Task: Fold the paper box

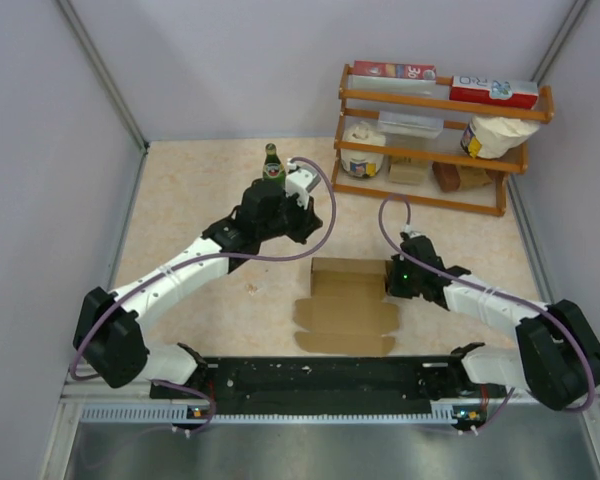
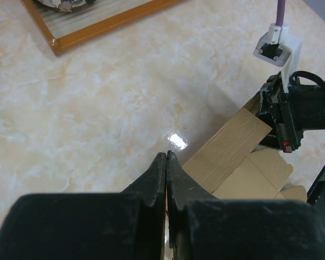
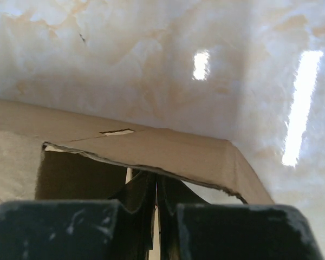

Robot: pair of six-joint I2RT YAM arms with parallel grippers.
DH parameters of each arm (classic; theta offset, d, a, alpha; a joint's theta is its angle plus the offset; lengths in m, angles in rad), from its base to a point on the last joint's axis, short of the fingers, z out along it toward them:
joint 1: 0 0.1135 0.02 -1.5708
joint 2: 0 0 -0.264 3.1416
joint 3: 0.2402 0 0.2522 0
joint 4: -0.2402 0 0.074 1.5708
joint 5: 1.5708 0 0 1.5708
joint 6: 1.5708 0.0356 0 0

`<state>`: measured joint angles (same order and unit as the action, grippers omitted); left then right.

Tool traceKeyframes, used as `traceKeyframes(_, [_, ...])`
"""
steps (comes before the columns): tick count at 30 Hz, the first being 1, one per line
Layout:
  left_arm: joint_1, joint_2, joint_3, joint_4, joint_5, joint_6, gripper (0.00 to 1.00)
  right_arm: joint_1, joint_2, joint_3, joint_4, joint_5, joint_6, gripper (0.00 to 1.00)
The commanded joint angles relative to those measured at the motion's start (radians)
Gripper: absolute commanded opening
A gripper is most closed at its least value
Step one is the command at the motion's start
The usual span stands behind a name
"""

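The paper box (image 1: pixel 345 305) is a brown cardboard sheet lying partly folded on the table between the arms, its far part raised into walls. My right gripper (image 1: pixel 393 277) is at the box's right wall. In the right wrist view its jaws (image 3: pixel 156 179) are pressed together, and the tips are tucked under a raised cardboard flap (image 3: pixel 168 151). My left gripper (image 1: pixel 308 230) hangs shut and empty above the table, beyond the box's far left corner. In the left wrist view (image 2: pixel 167 155) the box's wall (image 2: pixel 230 151) lies just to the right, with the right gripper (image 2: pixel 292 114) behind it.
A green bottle (image 1: pixel 272 163) stands behind the left wrist. A wooden shelf rack (image 1: pixel 430 140) at the back right holds printed cartons, bags and jars; its orange edge (image 2: pixel 97 24) shows in the left wrist view. Walls close in the left, right and back.
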<state>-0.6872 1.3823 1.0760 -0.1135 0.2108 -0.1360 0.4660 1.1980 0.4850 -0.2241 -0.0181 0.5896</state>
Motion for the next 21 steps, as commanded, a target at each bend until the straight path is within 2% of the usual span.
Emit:
traceKeyframes(1, [0.008,-0.051,-0.001,-0.002,-0.002,0.013,0.00,-0.012,0.073,0.056,0.181,-0.083,-0.060,0.00])
traceKeyframes(10, [0.008,-0.052,-0.024,-0.008,0.002,0.021,0.00,-0.010,0.187,0.116,0.382,-0.175,-0.180,0.00])
traceKeyframes(21, [0.006,-0.054,-0.119,-0.006,0.090,0.010,0.00,-0.012,0.123,0.072,0.353,-0.157,-0.240,0.02])
